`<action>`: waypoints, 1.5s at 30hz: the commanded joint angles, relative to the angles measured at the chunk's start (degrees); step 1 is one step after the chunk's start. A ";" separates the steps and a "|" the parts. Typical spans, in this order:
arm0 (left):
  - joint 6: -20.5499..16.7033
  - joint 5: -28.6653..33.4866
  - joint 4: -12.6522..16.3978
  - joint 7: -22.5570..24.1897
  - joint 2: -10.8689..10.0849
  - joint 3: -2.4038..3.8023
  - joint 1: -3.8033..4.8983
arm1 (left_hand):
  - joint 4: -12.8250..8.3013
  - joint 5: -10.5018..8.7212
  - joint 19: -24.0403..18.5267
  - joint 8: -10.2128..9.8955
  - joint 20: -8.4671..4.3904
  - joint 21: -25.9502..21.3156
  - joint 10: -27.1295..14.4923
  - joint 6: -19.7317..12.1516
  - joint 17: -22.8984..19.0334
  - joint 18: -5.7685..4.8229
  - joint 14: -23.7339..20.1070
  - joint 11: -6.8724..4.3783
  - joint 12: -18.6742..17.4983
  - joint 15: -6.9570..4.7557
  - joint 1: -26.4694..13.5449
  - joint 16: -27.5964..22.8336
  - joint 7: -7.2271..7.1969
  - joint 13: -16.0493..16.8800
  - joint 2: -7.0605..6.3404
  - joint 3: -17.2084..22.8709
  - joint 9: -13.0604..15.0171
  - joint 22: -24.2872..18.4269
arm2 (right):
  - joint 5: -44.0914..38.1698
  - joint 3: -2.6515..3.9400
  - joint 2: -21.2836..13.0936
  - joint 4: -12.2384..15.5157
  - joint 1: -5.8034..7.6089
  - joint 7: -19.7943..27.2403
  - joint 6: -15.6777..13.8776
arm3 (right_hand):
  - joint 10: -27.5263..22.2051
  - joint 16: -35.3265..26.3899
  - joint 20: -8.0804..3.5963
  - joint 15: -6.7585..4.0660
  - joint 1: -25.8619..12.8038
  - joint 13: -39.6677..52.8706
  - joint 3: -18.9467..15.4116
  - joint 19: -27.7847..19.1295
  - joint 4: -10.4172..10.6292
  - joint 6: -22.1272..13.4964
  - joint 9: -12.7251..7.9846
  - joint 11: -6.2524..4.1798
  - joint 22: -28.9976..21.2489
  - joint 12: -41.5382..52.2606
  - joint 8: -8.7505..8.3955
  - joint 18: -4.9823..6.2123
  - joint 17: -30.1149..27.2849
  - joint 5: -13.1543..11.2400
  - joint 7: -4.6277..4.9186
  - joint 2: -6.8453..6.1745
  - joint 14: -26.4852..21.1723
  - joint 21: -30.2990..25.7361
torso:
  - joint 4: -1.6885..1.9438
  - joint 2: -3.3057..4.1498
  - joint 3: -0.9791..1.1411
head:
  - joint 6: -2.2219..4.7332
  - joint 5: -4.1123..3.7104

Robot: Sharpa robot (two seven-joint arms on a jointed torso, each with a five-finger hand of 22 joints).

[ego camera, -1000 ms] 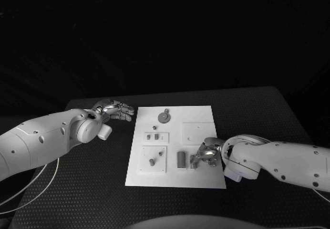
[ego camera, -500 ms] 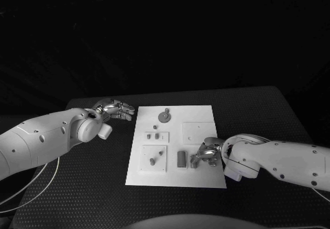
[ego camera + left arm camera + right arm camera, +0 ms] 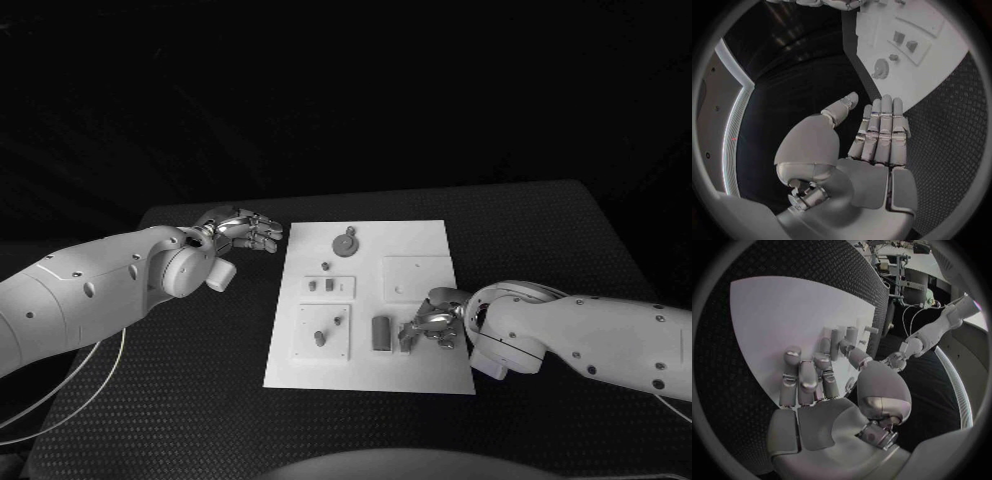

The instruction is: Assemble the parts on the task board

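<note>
Hovering over the board's [image 3: 415, 240] 5 o'clock corner, the right hand [image 3: 433, 322] sits with fingers half curled beside the cylinder lying on its side, likely lining up a grasp; whether it touches I cannot tell. Left hand [image 3: 245, 231] waits flat and empty off the 10 o'clock edge, probably keeping clear. The left wrist view confirms straight fingers; the head view places the round part [image 3: 343, 241] at 12 o'clock.
</note>
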 commanded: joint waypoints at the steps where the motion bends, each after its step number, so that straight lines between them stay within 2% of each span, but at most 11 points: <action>1: 0.74 0.26 0.14 0.32 0.02 0.03 0.04 | 0.16 0.36 -0.36 0.33 0.06 0.27 -0.11 -0.29 0.07 -0.14 0.09 0.12 0.12 0.44 -0.51 -0.27 -0.20 -0.08 0.00 0.03 -0.05 0.06 | -0.28 -0.05 0.18 0.14 -0.16 1.25 1.90 | 0.25 -0.21 -0.04 -0.08 -0.09 -0.03 -0.07 0.27 0.45 -0.20 -0.11 0.17 0.44 -0.20 -0.28 0.82 -0.16 -0.12 0.42 -0.78 -0.58 -0.34 | 0.00 0.02 -0.01 | -0.03 0.01; 5: 0.74 0.26 0.14 0.31 0.00 0.03 0.04 | 0.17 0.36 -0.36 0.34 0.06 0.26 -0.11 -0.29 0.10 -0.15 0.09 0.12 0.13 0.44 -0.53 -0.29 -0.20 -0.08 -0.01 0.03 -0.05 0.07 | -0.28 -0.05 0.20 0.17 -0.18 1.58 2.26 | 0.17 -0.24 -0.06 -0.07 -0.09 -0.02 0.04 0.22 0.58 -0.29 -0.16 0.19 0.45 -0.23 -0.29 0.82 -0.48 -0.11 0.45 -1.12 -0.84 -0.40 | 0.00 0.02 -0.01 | -0.03 0.01; 7: 0.76 0.26 0.14 0.31 0.00 0.03 0.04 | 0.17 0.36 -0.37 0.34 0.07 0.26 -0.10 -0.28 0.11 -0.15 0.08 0.11 0.13 0.45 -0.53 -0.30 -0.20 -0.08 -0.01 0.03 -0.05 0.07 | -0.28 -0.05 0.21 0.22 -0.20 1.63 2.42 | 0.10 -0.26 -0.11 -0.06 0.42 0.00 0.36 0.17 0.36 -0.34 -0.20 0.20 0.50 -0.23 -0.27 0.82 -0.52 -0.10 0.46 -0.81 -0.93 -0.43 | 0.00 0.02 -0.01 | -0.07 0.04; 11: 0.77 0.26 0.13 0.30 0.01 0.03 0.04 | 0.18 0.36 -0.38 0.34 0.07 0.26 -0.10 -0.28 0.12 -0.15 0.07 0.11 0.13 0.45 -0.54 -0.32 -0.20 -0.08 -0.01 0.03 -0.05 0.08 | -0.45 -0.05 0.23 0.20 -0.21 1.84 2.76 | -0.02 -0.19 -0.10 0.01 2.60 0.12 0.58 -0.03 -2.77 -0.38 -0.27 0.19 0.79 -0.12 -0.01 0.82 -0.43 -0.18 0.52 2.11 -1.03 -0.35 | -0.01 0.01 -0.01 | -0.15 0.06; 13: 0.77 0.26 0.13 0.30 0.00 0.03 0.04 | 0.18 0.36 -0.39 0.34 0.07 0.26 -0.10 -0.28 0.13 -0.15 0.07 0.11 0.13 0.45 -0.54 -0.33 -0.21 -0.08 -0.01 0.03 -0.05 0.08 | -0.53 -0.05 0.24 0.19 -0.21 1.83 3.04 | -0.04 -0.17 -0.07 0.03 3.42 0.15 0.63 -0.11 -3.49 -0.39 -0.30 0.21 0.87 -0.10 0.08 0.82 -0.38 -0.14 0.46 2.99 -1.04 -0.33 | -0.01 0.01 -0.01 | -0.15 0.06; 24: 0.83 0.25 0.13 0.27 0.03 0.03 0.04 | 0.17 0.36 -0.41 0.34 0.07 0.25 -0.10 -0.29 0.17 -0.15 0.06 0.11 0.13 0.46 -0.54 -0.37 -0.21 -0.08 -0.02 0.04 -0.06 0.09 | -0.55 -0.05 0.27 0.28 -0.25 1.96 3.49 | -0.11 -0.16 -0.01 0.03 4.21 0.17 0.34 -0.28 -3.54 -0.18 -0.24 0.15 0.96 -0.10 0.33 0.82 -0.52 -0.17 0.38 3.10 -1.22 -0.29 | 0.00 0.01 -0.01 | -0.20 0.08; 30: 0.88 0.25 0.12 0.28 0.04 0.03 0.04 | 0.18 0.36 -0.41 0.34 0.07 0.25 -0.11 -0.29 0.20 -0.15 0.06 0.11 0.12 0.46 -0.54 -0.39 -0.21 -0.08 -0.01 0.04 -0.06 0.10 | -0.47 -0.05 0.28 0.27 -0.26 2.24 3.20 | -0.21 -0.26 0.25 0.06 3.05 0.11 -0.55 -0.34 -3.07 -0.22 -0.33 0.19 0.89 -0.21 0.41 0.82 -0.82 -0.16 0.42 1.99 -1.49 -0.41 | 0.01 0.02 -0.01 | -0.09 0.11; 33: 0.89 0.25 0.10 0.27 0.03 0.03 0.04 | 0.18 0.36 -0.42 0.34 0.07 0.25 -0.11 -0.29 0.21 -0.15 0.06 0.12 0.12 0.46 -0.54 -0.40 -0.21 -0.08 -0.01 0.04 -0.06 0.10 | -0.35 -0.05 0.29 0.26 -0.26 2.40 3.23 | -0.25 -0.33 0.36 0.07 1.82 0.05 -0.77 -0.26 -2.19 -0.28 -0.44 0.24 0.78 -0.30 0.41 0.82 -0.98 -0.11 0.44 0.57 -1.61 -0.56 | 0.00 0.01 -0.02 | -0.10 0.10; 35: 0.88 0.25 0.08 0.27 0.02 0.03 0.04 | 0.18 0.36 -0.42 0.34 0.08 0.25 -0.11 -0.30 0.22 -0.15 0.06 0.12 0.12 0.46 -0.55 -0.41 -0.20 -0.08 -0.01 0.04 -0.06 0.10 | -0.25 -0.06 0.31 0.28 -0.26 2.47 3.33 | -0.32 -0.39 0.32 0.04 0.80 0.01 -0.43 -0.12 -0.71 -0.36 -0.57 0.25 0.68 -0.37 0.42 0.82 -1.13 -0.07 0.43 -1.12 -1.71 -0.72 | 0.00 0.01 -0.02 | -0.10 0.10; 42: 0.94 0.25 0.10 0.27 0.01 0.03 0.04 | 0.18 0.36 -0.43 0.34 0.08 0.25 -0.12 -0.30 0.25 -0.15 0.06 0.12 0.11 0.46 -0.55 -0.43 -0.20 -0.09 -0.01 0.05 -0.06 0.11 | -0.24 -0.06 0.31 0.28 -0.27 2.74 3.41 | -0.52 -0.45 0.14 0.01 -0.15 0.01 0.72 0.02 2.26 -0.68 -0.76 0.31 0.67 -0.39 0.47 0.82 -1.43 -0.10 0.52 -4.97 -1.99 -0.95 | 0.00 0.01 -0.02 | -0.10 0.10; 45: 0.91 0.24 0.10 0.27 -0.01 0.03 0.04 | 0.18 0.36 -0.43 0.34 0.08 0.25 -0.12 -0.30 0.26 -0.15 0.06 0.12 0.11 0.47 -0.54 -0.44 -0.20 -0.09 0.00 0.05 -0.06 0.11 | -0.24 -0.06 0.31 0.28 -0.27 2.77 3.43 | -0.58 -0.45 0.08 0.01 -0.20 0.02 1.13 0.05 3.25 -0.78 -0.77 0.32 0.70 -0.37 0.52 0.82 -1.54 -0.14 0.55 -5.92 -2.11 -0.99 | 0.01 0.03 -0.03 | -0.15 0.09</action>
